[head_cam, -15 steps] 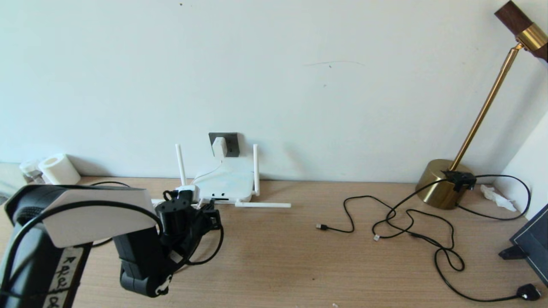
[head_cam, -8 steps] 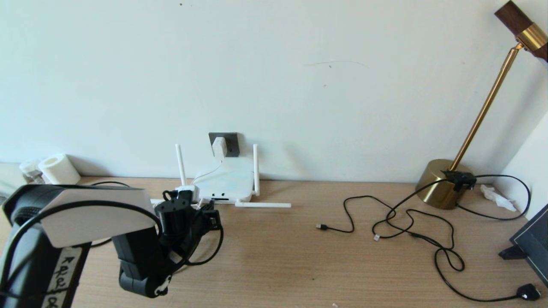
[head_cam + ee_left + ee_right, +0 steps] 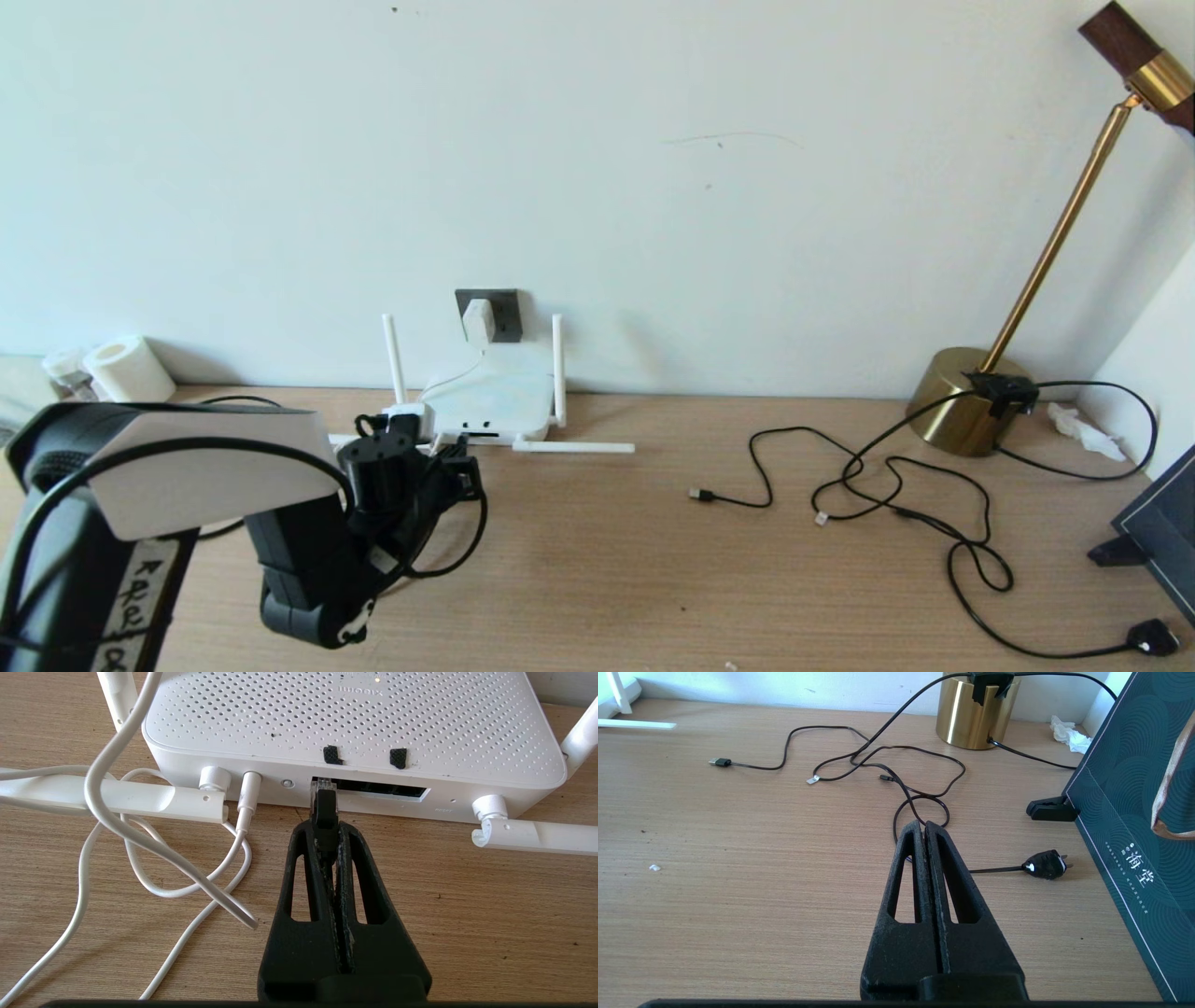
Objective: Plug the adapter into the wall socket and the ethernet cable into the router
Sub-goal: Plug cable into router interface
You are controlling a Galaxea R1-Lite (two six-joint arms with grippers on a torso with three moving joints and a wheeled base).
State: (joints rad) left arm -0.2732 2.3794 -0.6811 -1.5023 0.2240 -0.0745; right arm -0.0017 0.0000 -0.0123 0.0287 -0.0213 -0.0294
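Head view: adapter (image 3: 478, 320) seated in wall socket (image 3: 488, 315), router (image 3: 488, 401) below on desk; left gripper (image 3: 455, 464) at router's near edge, jaws unclear.
Left wrist view: jaws pinching ethernet cable (image 3: 324, 812), clear connector at leftmost port slot.
Right wrist view: right gripper (image 3: 923, 828) over desk, jaws pressed together, holding nothing.

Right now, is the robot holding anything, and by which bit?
Yes. The left end effector is shut on the ethernet cable, pinching it just behind its clear connector at the router port. The right end effector is shut, empty.
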